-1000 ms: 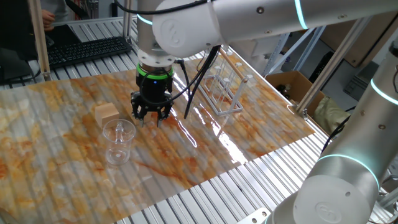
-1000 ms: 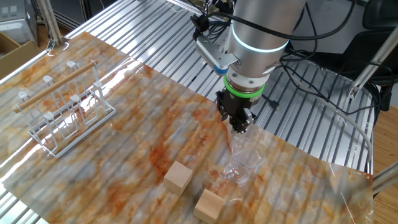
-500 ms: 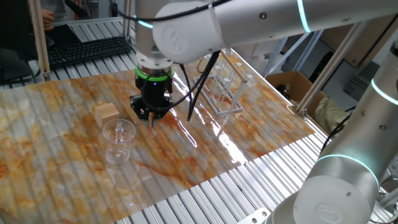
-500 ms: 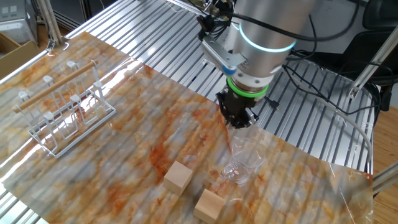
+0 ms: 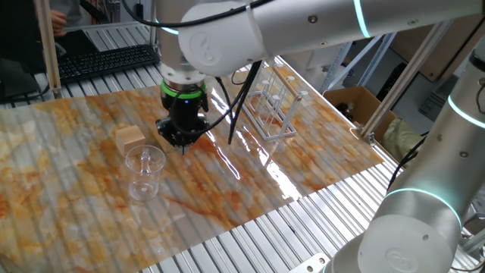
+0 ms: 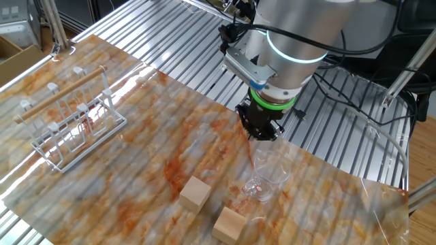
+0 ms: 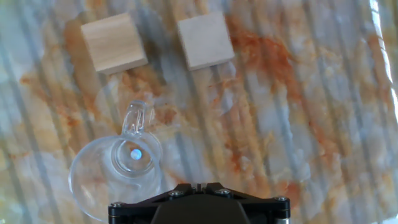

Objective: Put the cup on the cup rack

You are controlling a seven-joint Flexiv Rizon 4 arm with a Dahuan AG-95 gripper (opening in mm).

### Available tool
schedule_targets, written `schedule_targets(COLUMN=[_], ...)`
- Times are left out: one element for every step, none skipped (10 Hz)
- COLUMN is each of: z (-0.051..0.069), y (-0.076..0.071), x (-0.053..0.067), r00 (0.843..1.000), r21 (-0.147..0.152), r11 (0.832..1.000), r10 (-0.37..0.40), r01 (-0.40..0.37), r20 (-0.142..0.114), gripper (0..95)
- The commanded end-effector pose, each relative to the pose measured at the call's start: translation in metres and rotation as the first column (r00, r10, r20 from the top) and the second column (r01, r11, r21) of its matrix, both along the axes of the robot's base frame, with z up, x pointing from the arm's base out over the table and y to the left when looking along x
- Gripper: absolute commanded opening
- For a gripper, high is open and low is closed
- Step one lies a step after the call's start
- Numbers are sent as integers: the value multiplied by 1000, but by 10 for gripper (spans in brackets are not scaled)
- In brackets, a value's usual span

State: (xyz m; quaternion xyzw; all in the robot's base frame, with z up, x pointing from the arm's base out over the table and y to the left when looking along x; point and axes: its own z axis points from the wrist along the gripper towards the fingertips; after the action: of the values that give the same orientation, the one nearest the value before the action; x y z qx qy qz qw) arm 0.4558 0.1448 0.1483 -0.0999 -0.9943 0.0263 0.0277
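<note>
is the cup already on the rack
No, the cup stands upright on the table mat beside a wooden cube, well apart from the cup rack.

One cup is counted, two blocks are seen side by side, one rack is spotted, and one gripper is in play.

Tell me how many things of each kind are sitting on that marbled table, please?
Clear cup: 1
Wooden cubes: 2, one nearer the rack, the other a little farther from it
Clear cup rack: 1
Total: 4 things, not counting the robot arm itself.
</note>
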Motion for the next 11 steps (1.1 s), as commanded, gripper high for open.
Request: schedule_targets(z=[0,0,0,0,0,0,1,3,5,3,2], y=[1,1,1,1,1,2,7,14,27,36,46], x=[0,0,0,0,0,0,1,1,2,3,3], r00=[1000,1000,1000,999,999,998,998,996,993,991,990], r21=[-14,-13,-10,1,0,12,31,41,53,64,64], r11=[1000,1000,1000,999,999,998,997,996,992,989,988], r10=[4,-2,-13,-32,-48,-57,-66,-81,-113,-128,-142], r01=[-4,2,13,32,48,57,67,82,114,130,143], r20=[-3,-6,-10,-17,-19,-22,-22,-23,-25,-26,-26], gripper=[0,0,0,0,0,0,0,0,0,0,190])
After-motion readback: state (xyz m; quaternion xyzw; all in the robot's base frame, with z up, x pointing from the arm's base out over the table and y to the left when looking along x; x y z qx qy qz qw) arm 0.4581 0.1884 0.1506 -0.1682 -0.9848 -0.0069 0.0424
